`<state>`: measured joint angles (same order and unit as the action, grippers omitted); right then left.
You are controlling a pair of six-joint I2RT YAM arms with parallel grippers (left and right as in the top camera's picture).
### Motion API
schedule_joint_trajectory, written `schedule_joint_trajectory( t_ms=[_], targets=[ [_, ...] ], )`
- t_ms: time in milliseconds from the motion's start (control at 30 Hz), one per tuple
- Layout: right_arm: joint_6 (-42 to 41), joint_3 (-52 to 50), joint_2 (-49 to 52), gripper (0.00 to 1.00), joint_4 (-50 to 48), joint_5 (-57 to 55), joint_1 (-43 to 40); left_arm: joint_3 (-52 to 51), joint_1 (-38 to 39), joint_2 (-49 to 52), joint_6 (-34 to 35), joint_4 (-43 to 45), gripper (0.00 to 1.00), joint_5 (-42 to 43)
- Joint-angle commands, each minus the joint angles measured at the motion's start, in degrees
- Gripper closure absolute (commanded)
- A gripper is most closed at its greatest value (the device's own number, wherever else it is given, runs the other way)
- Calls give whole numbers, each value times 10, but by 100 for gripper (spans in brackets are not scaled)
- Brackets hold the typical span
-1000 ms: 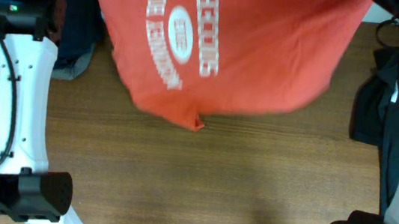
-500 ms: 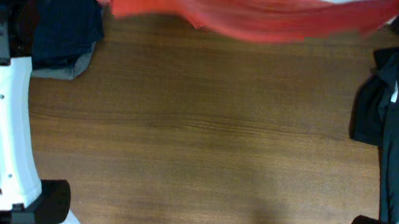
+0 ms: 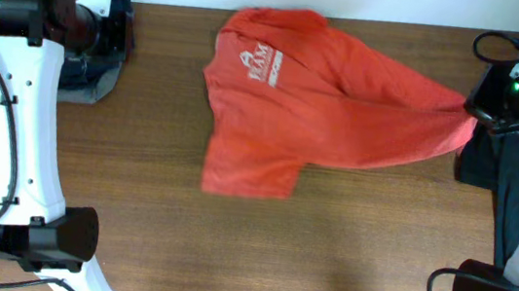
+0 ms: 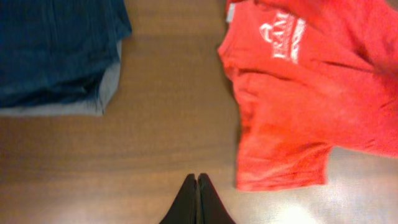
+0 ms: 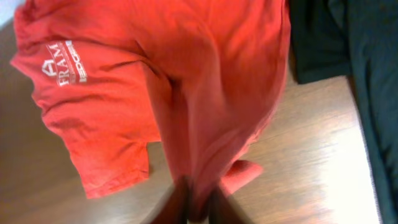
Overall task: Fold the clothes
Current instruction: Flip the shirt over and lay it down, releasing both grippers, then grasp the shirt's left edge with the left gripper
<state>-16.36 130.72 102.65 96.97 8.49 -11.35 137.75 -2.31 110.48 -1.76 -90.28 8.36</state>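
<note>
The orange-red T-shirt (image 3: 313, 103) lay rumpled along the far edge of the worktop (image 3: 257, 253), chest side up with its small white logo (image 3: 257, 65) showing. One short sleeve (image 3: 246, 173) spread toward the middle of the wood, and the body of the shirt was drawn out into a narrowing point at the right edge. That point ran into the right gripper (image 5: 194, 202), whose fingers were blurred in the wrist view; the cloth gathered in a ridge straight into them, so they looked to be pinching a bunched edge of the shirt. The left gripper (image 4: 196, 198) hung over bare wood near the far-left corner with its fingers pressed together and nothing between them, just beside a folded dark blue garment (image 4: 56, 50). A black garment (image 5: 354, 56) lay at the right edge, partly under the red cloth. The shirt read as light, soft cotton — limp, with no stiffness to hold a line, and likely to wrinkle and drag if pulled from one point only. Good holds would probably be two matching spots, such as both shoulder seams or both hem corners, taken thinly so only the intended layer lifts.
</note>
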Motion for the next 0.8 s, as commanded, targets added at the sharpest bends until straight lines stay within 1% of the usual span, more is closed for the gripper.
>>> schedule_joint_trajectory(
  t_ms=[0,33,67,100,133,167,333,467,667,700,767],
  targets=[
    [27,-20,-9,31,3,-17,5,-2,-1,11,-5,-19,56,-1],
    [29,-28,-9,25,3,-20,5,-2,-1,14,-5,-22,44,4],
    [29,-37,-9,23,3,-25,5,-2,-1,19,-5,-23,39,15],
    [28,-44,-9,20,3,-33,5,-3,-1,24,-5,-24,38,31],
    [28,-52,-9,9,2,-46,5,-6,0,30,-5,-24,37,52],
    [28,-62,-9,1,2,-68,4,-18,5,39,-14,-24,37,87],
    [28,-67,-9,1,3,-92,4,-59,36,62,-27,-25,36,110],
    [28,-67,-9,1,3,-92,4,-125,70,68,-27,-15,34,110],
    [28,-67,-9,1,3,-92,4,-260,107,68,-24,75,34,114],
    [28,-67,-9,1,3,-92,4,-296,110,68,-24,98,34,134],
    [28,-67,-9,1,3,-92,4,-330,110,68,-25,122,34,147]
  ],
)
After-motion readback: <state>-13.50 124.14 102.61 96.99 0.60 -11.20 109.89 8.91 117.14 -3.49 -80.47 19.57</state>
